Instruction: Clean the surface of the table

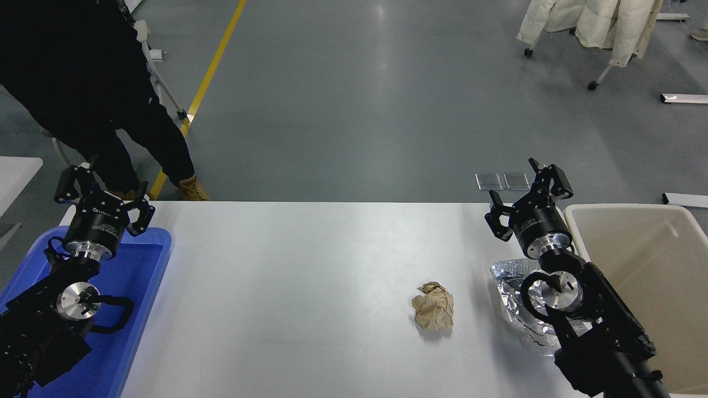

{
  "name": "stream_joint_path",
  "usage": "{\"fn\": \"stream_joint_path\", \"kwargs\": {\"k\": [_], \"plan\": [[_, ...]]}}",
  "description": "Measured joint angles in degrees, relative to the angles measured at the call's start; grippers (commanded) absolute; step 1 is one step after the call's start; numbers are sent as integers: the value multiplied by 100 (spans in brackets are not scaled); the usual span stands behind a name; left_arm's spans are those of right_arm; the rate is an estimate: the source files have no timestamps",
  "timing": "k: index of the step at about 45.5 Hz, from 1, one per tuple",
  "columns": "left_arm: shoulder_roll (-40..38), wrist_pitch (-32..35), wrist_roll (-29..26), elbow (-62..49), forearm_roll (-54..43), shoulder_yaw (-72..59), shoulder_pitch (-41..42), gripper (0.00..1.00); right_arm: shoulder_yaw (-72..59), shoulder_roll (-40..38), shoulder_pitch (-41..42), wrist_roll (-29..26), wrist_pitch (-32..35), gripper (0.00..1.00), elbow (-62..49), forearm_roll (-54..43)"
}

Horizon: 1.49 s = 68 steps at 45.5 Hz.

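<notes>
Two pieces of litter lie on the table surface (310,276), which fills the middle of the view: a crumpled brown paper wad (433,313) right of centre and, near it to the right, a sheet of crinkled foil (511,287), partly hidden under the right arm. Both sit toward the right end, close to the beige bin (636,260) that stands against the table's right edge, presumably so that waste can be carried a short way and dropped in. A blue tray (141,287) stands at the opposite, left end.

Right gripper (525,193): raised over the table's far right corner, beyond the foil, fingers spread wide and holding nothing; this open posture suits an approach to a pick, most likely of the foil directly beneath the arm, though no contact is made yet.

Left gripper (102,196): parked above the tray's far edge, fingers likewise spread and empty.

A person in dark clothing (83,83) stands beyond the table's far left corner, clear of both arms.
</notes>
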Motion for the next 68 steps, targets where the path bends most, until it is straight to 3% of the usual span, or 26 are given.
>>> {"fn": "stream_joint_path", "kwargs": {"k": [16,42,56,68], "plan": [[0,0,0,2,0,0,1,100,-225,11,-47,427,34,99,-196,-420],[0,0,0,1,1,0,-1,100,-640,-8,-478,578,232,99,197,995],[0,0,0,-1,1,0,-5,100,-1518,-1183,-383,545,265,98,399,652],[0,0,0,1,1,0,-5,100,-2369,-2518,-236,534,298,98,1003,-524]]}}
